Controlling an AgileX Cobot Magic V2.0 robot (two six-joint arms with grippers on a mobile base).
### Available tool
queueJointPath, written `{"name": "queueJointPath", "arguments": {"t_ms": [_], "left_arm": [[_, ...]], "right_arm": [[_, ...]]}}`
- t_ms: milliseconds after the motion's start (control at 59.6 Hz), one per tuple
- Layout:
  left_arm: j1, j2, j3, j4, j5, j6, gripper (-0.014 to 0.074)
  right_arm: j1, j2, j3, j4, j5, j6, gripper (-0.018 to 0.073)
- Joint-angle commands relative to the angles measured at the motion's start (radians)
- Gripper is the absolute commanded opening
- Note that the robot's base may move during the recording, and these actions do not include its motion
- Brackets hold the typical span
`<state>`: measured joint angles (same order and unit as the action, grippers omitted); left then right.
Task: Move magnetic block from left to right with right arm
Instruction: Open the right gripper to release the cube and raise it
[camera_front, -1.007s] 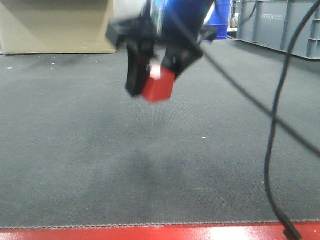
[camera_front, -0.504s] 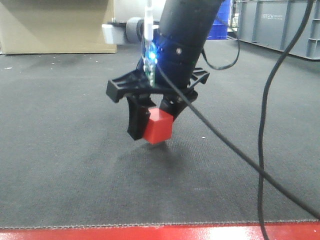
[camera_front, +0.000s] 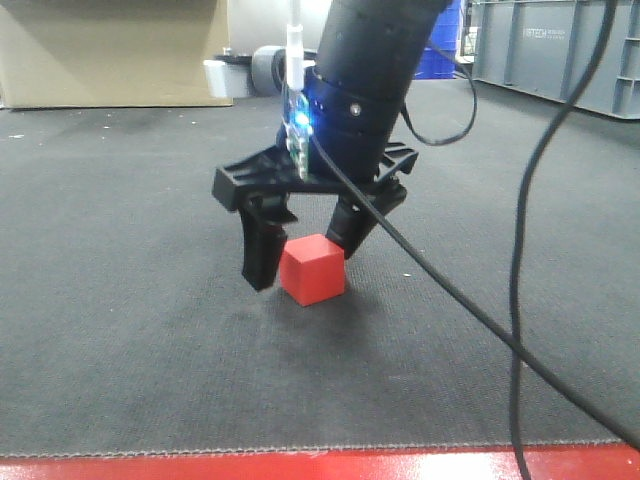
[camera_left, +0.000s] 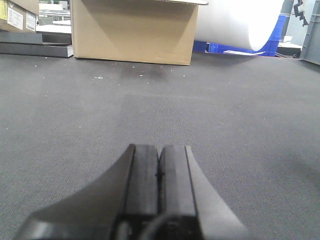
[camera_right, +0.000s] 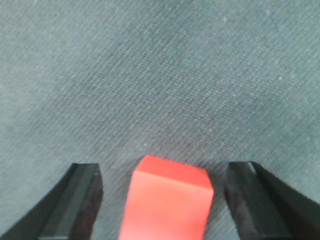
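The magnetic block (camera_front: 313, 269), a small bright-red cube, rests on the dark grey mat (camera_front: 120, 300). My right gripper (camera_front: 304, 262) stands over it, open, one black finger on each side and a gap to both. From the right wrist camera the magnetic block (camera_right: 169, 200) lies between the two spread fingers (camera_right: 75, 200), with mat showing on either side of it. The right arm (camera_front: 365, 90) rises dark and thick above the gripper. My left gripper (camera_left: 159, 152) is shut, its pads pressed together with nothing between them, held level well above the mat.
A black cable (camera_front: 525, 250) hangs down the right side of the front view. A cardboard box (camera_front: 110, 50) stands at the back left, grey crates (camera_front: 560, 50) at the back right. A red strip (camera_front: 300, 465) edges the mat's near side.
The right gripper came down with the cube, set it on the mat and opened; its fingers now stand apart from the block. Earlier it held the cube in the air.
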<state>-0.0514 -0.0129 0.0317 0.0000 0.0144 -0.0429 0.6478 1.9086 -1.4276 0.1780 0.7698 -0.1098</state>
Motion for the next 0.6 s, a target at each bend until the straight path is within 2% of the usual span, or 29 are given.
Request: {"name": "queueJointPath", "arguments": {"t_ms": [0,134,252,403,504,588], "left_arm": [[0.000,-0.013,0.010,0.000,-0.090,-0.004,-0.0116],[0.000,-0.013,0.010,0.000,-0.090,-0.004,-0.0116],[0.000,-0.013,0.010,0.000,-0.090,-0.004,-0.0116],[0.000,-0.013,0.010,0.000,-0.090,-0.004,-0.0116],[0.000,-0.013,0.010,0.000,-0.090,-0.004,-0.0116],[0.000,-0.013,0.010,0.000,-0.090,-0.004,-0.0116]], "right_arm": [[-0.004,-0.079,-0.056,0.003,-0.002,0.019,0.0578],[-0.005,-0.154,-0.064,0.003,-0.001,0.046,0.0460],[-0.005,-0.260,-0.043,0.003,-0.010,0.056,0.0281],[-0.005,-0.421,0.042,0.003,-0.057,0.056,0.0121],[-0.005,-0.534,0.130,0.003,-0.108,0.056,0.0076],[-0.005,-0.665,0.248,0.003,-0.165,0.056,0.0078]]}}
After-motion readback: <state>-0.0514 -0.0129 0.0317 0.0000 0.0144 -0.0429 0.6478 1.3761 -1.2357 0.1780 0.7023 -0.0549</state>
